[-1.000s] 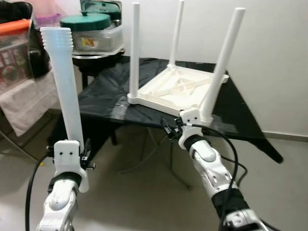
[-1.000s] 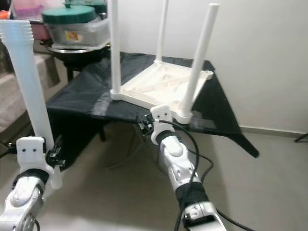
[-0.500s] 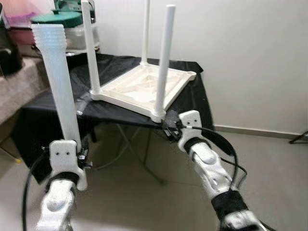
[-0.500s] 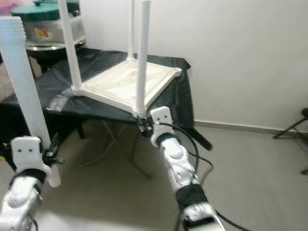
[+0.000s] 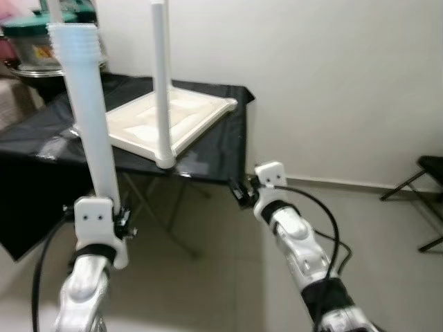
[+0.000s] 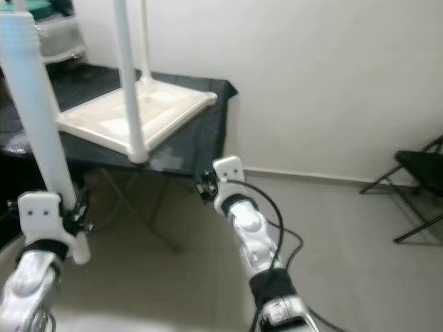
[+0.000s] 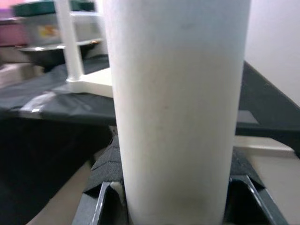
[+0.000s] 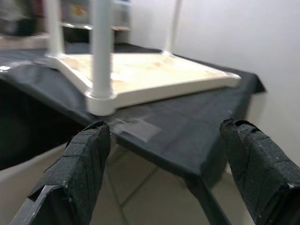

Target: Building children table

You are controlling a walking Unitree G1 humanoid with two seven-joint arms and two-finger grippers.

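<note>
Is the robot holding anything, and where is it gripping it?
The left tool holds a white table leg near its lower end; the right tool is open, empty.

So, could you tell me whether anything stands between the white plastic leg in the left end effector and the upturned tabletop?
Nothing visible does. The left end effector holds the white plastic leg upright, nearer the robot than the upturned white tabletop on the black-draped table.

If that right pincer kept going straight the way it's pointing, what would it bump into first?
Probably the near edge of the black cloth-covered table. The open right pincer points toward it, and just beyond stands the corner leg of the upturned white table. Depth is hard to judge.
</note>
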